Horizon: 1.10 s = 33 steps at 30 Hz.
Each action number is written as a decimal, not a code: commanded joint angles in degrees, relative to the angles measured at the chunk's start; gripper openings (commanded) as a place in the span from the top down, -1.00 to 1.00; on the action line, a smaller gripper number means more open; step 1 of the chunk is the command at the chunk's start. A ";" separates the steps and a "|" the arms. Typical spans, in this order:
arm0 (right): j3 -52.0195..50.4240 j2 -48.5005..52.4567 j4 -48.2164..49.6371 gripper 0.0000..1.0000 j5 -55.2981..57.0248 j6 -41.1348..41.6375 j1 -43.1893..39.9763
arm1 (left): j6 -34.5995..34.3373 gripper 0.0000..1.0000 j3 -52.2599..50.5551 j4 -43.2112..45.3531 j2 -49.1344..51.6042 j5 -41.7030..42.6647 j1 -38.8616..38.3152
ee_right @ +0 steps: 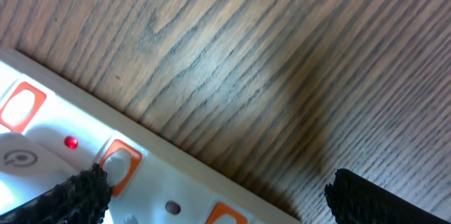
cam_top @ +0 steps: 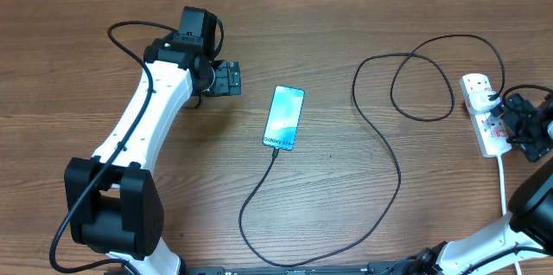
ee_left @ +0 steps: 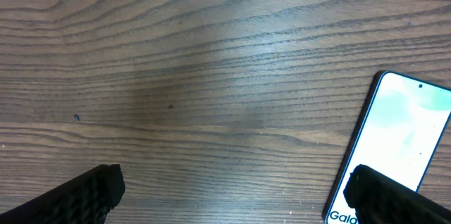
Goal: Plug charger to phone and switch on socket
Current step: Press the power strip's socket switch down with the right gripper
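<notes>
My left gripper [cam_top: 233,78] hangs over the table [cam_top: 346,15], jaws spread wide, with only bare wood between the fingers [ee_left: 81,196]. The phone [cam_top: 283,118] lies flat near the table's middle, at 4 o'clock from that gripper and apart from it. In my left wrist view its lit screen shows at 3 o'clock, partly behind one finger.

The charger [cam_top: 393,180] meets the phone's edge at 6 o'clock and drops toward 7 o'clock. From there it sweeps along the near side of the table and rises again at the phone's 3 o'clock. It curls into one loop and ends at a white plug [cam_top: 489,98] in the socket [cam_top: 484,132].

The socket lies at the table's 3 o'clock side, its length running roughly 12 to 6. Its white cord [cam_top: 504,188] leaves at 6 o'clock.

My right gripper [cam_top: 517,124] sits just beside the socket, on its 3 o'clock side, jaws also wide and gripping nothing. In my right wrist view the socket fills the 7 o'clock corner, showing orange-red switches [ee_right: 118,162] and a small red dot [ee_right: 70,141]. One fingertip overlaps the socket next to a switch, and I cannot tell whether it touches. The other is over bare wood at 5 o'clock.
</notes>
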 commanded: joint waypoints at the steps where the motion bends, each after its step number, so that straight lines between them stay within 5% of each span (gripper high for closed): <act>1: -1.81 1.42 -1.84 -1.00 -0.28 -1.79 1.51 | 1.09 -0.99 0.39 0.11 0.24 -0.94 0.07; 11: 7.80 -2.84 -14.29 -0.99 9.73 3.74 1.11 | 1.09 -0.99 0.39 0.11 0.24 -0.94 0.02; 20: 13.94 -6.64 -26.45 -1.00 -0.22 4.55 1.25 | 1.09 -1.00 0.39 0.11 0.24 -0.94 0.02; 33: 13.94 -6.64 -25.05 -1.00 -0.81 4.52 1.29 | 1.09 -0.99 0.39 0.11 0.24 -0.94 0.02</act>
